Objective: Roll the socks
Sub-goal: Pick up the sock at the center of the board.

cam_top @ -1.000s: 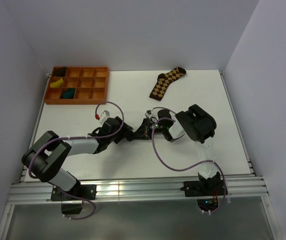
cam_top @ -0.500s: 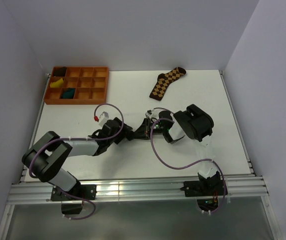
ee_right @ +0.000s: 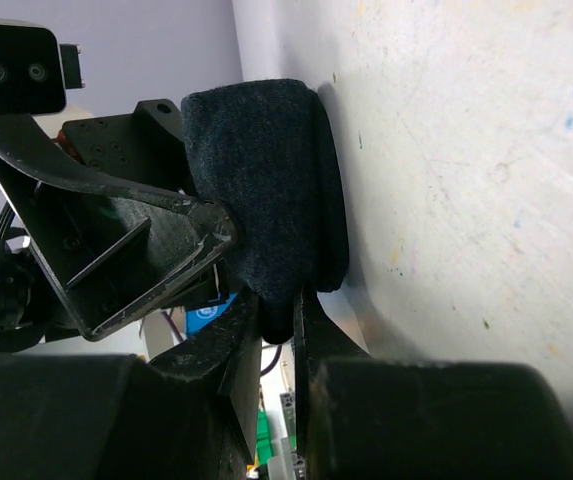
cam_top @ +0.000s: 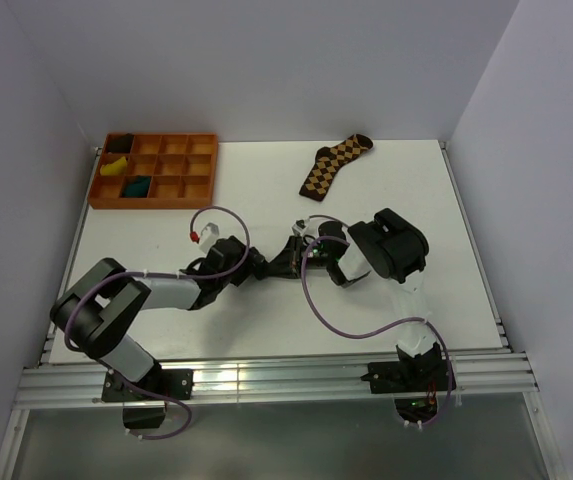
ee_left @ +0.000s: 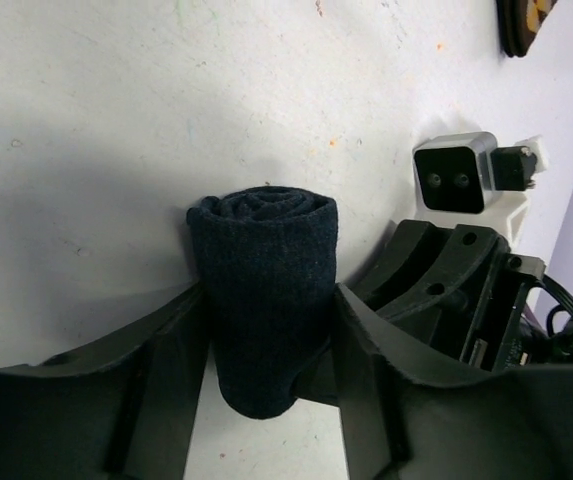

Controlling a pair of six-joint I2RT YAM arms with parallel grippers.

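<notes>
Dark teal knitted sock roll (ee_left: 271, 250), one only, lies in the middle of the white table (cam_top: 446, 220), between both pincers. The left gripper (ee_left: 269, 300) straddles it with one finger against each flank and so grasps it. The roll's long axis runs along those fingers, spiral end pointing away. From the opposite side the right gripper (ee_right: 278, 300) is clenched on a fold at the roll's edge. Both arms are equally near. Well apart lie one brown-and-tan diamond-pattern sock (cam_top: 334, 164) and one orange tray (cam_top: 151, 204) of twelve compartments, holding three small bundles (cam_top: 137, 186).

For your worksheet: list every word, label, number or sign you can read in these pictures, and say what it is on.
None can be read: sock roll, tray and patterned sock carry no text.
Blue tag: too small and blurred to read.
</notes>
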